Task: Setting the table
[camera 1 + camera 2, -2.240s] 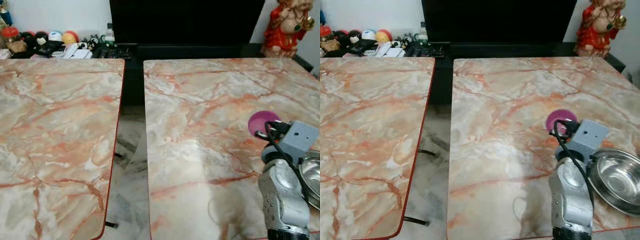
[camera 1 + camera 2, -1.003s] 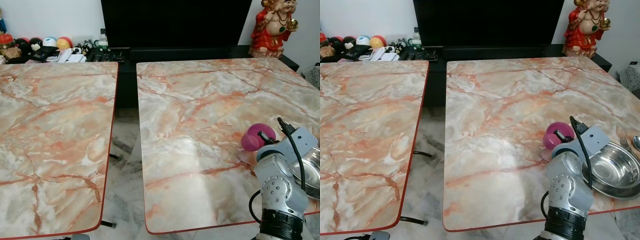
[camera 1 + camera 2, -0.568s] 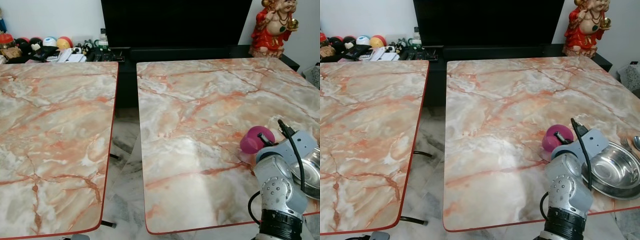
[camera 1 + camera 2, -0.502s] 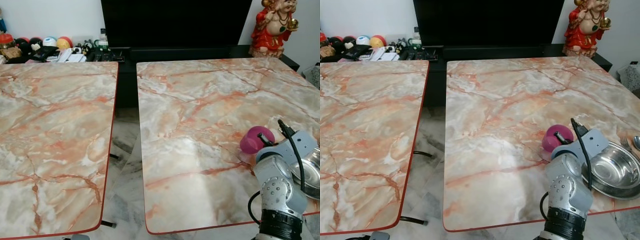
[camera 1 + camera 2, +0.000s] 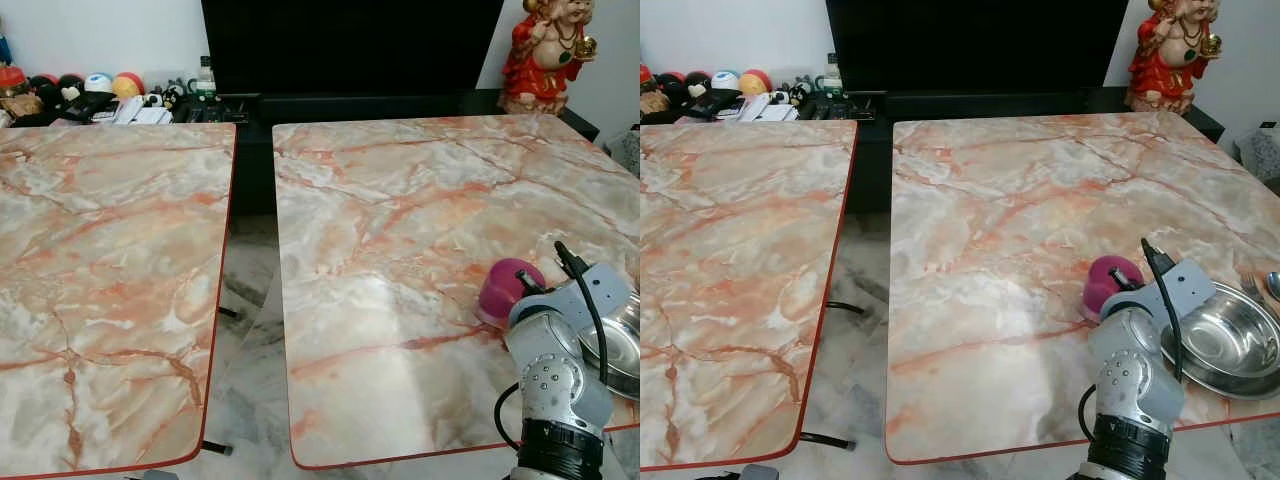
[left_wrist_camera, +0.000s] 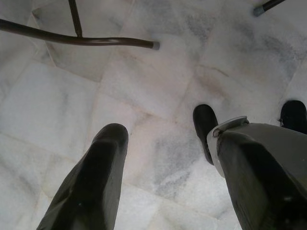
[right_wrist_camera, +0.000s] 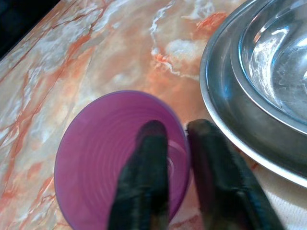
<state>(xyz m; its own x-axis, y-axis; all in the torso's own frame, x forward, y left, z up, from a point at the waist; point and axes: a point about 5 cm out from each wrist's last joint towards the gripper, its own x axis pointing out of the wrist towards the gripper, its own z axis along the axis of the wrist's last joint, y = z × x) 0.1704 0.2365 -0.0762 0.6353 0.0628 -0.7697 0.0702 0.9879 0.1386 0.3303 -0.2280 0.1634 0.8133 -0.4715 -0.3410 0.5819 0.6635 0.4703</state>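
The right gripper [image 7: 177, 143] is pinching the rim of the purple cup [image 5: 1110, 280], one finger inside and one outside, and is holding it still on the desk [image 5: 1020, 200] just beside the steel bowl [image 5: 1225, 345]; release looks near. The left gripper [image 6: 163, 158] is hanging open above the floor [image 6: 144, 72]. Farther back, a red figurine [image 5: 1165, 55] is standing.

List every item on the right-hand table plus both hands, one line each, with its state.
Purple cup: upright on the marble table, mouth up, its rim pinched.
Steel bowl: upright beside the cup, nothing visible inside.
Fork: lying flat beyond the bowl.
Right hand: shut on the cup's rim, one finger inside, one outside.
Left hand: open, hanging idle above the floor.
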